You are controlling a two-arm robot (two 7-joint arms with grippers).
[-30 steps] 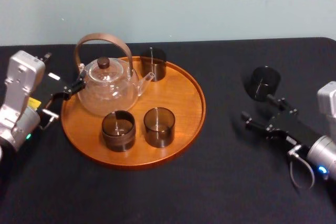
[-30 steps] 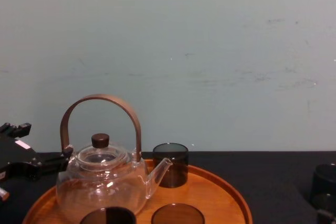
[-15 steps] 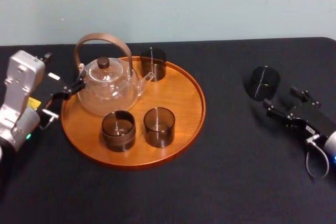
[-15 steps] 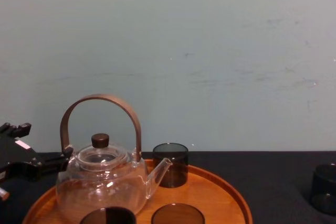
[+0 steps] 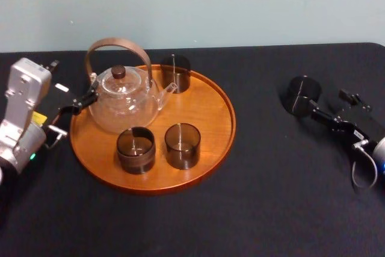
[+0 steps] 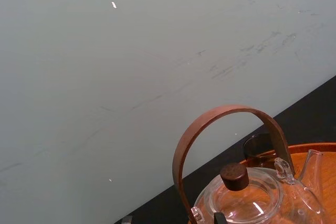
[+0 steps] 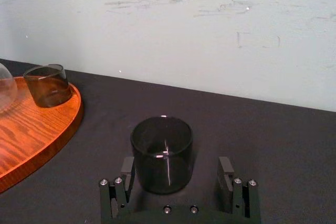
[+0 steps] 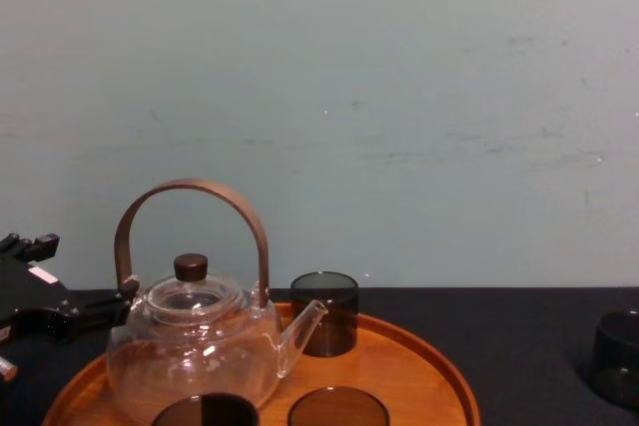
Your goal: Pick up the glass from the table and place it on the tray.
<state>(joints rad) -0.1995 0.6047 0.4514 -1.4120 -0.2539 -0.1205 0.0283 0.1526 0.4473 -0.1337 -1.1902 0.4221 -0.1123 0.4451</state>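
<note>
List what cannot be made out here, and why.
Chest view: the right edge cuts the dark smoky glass on the flat black table; the bottom edge cuts two dark glasses on the round orange-brown wooden tray.
Right wrist view: whether the open right tool by that glass touches it; outlines overlap.
Head view: whether the left tool touches the clear glass teapot; too small.

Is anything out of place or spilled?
One dark smoked glass stands alone on the black table, right of the round wooden tray holding three similar glasses. Open right hand faces it; left hand sits by the tray. Nothing spilled.
</note>
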